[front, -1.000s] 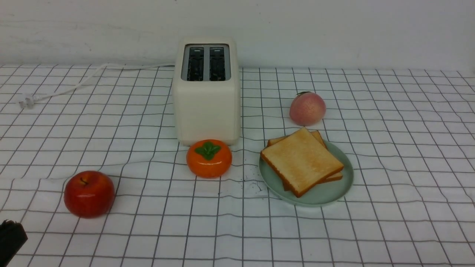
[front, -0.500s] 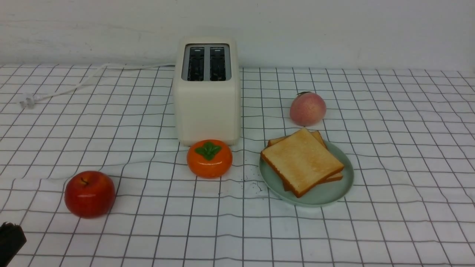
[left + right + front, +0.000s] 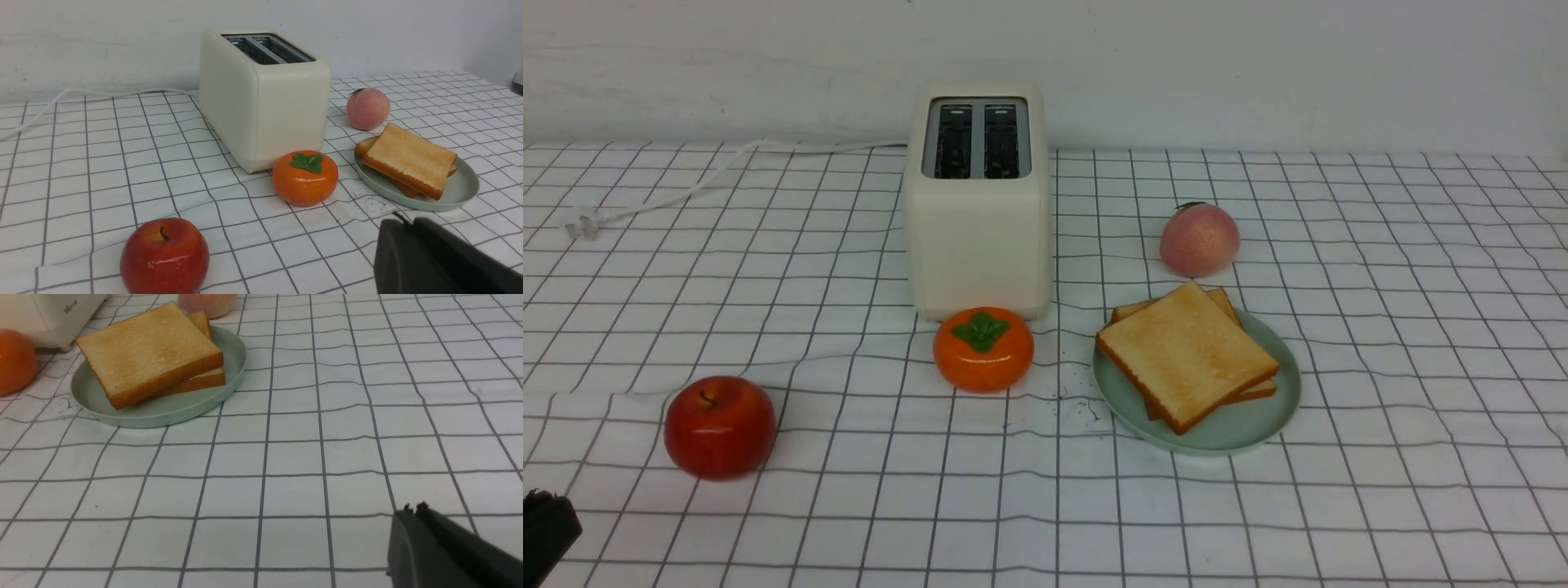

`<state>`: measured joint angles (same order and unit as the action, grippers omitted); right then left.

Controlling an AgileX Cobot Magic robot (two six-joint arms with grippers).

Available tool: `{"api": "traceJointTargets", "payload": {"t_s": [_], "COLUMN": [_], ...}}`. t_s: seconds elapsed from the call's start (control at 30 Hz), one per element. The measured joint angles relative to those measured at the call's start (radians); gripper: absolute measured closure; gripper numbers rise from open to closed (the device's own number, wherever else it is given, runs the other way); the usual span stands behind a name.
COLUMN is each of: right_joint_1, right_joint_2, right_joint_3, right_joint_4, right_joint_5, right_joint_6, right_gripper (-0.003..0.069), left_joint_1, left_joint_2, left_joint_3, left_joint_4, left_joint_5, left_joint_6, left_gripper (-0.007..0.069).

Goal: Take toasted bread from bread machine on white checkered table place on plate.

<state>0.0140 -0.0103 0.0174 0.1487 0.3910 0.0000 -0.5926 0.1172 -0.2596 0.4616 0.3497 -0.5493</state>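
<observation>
Two square golden-tan toast slices (image 3: 1186, 353) lie stacked, slightly askew, on the round pale mint-green plate (image 3: 1262, 421), right of centre on the white checkered cloth tabletop (image 3: 1380, 343). The boxy cream-white toaster (image 3: 977, 220) stands farther left, both dark slots showing no bread. The left gripper (image 3: 402, 228) and right gripper (image 3: 413, 512) hover low at the near edge, fingers together, gripping nothing.

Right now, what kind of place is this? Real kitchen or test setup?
Probably a staged tabletop test setup, not a real kitchen: a toaster with its plug lying loose, glossy fake-looking fruit such as the persimmon, and a checkered cloth against a bare white wall.
</observation>
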Motion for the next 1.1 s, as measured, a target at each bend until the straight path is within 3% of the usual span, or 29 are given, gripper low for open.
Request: {"api": "traceJointTargets", "payload": {"t_s": [0.73, 0.87, 1.03, 1.1], "right_joint_1": [0.0, 0.0, 0.0, 0.0], "right_joint_2": [0.0, 0.0, 0.0, 0.0], "right_joint_3": [0.0, 0.0, 0.0, 0.0], "right_joint_4": [0.0, 0.0, 0.0, 0.0], "right_joint_5": [0.0, 0.0, 0.0, 0.001], "right_joint_6": [0.0, 0.0, 0.0, 0.0], "right_gripper": [0.0669, 0.0665, 0.0661, 0.0659], "left_joint_1": [0.007, 0.141, 0.359, 0.497], "left_joint_2": [-0.002, -0.045, -0.112, -0.128], "left_joint_3": [0.001, 0.006, 0.062, 0.14], "left_joint_4": [0.003, -0.118, -0.341, -0.528], "left_joint_5": [-0.001, -0.027, -0.086, -0.138], "left_joint_6": [0.004, 0.06, 0.263, 0.402], "left_gripper": [0.0588, 0.0638, 0.0638, 0.0638]}}
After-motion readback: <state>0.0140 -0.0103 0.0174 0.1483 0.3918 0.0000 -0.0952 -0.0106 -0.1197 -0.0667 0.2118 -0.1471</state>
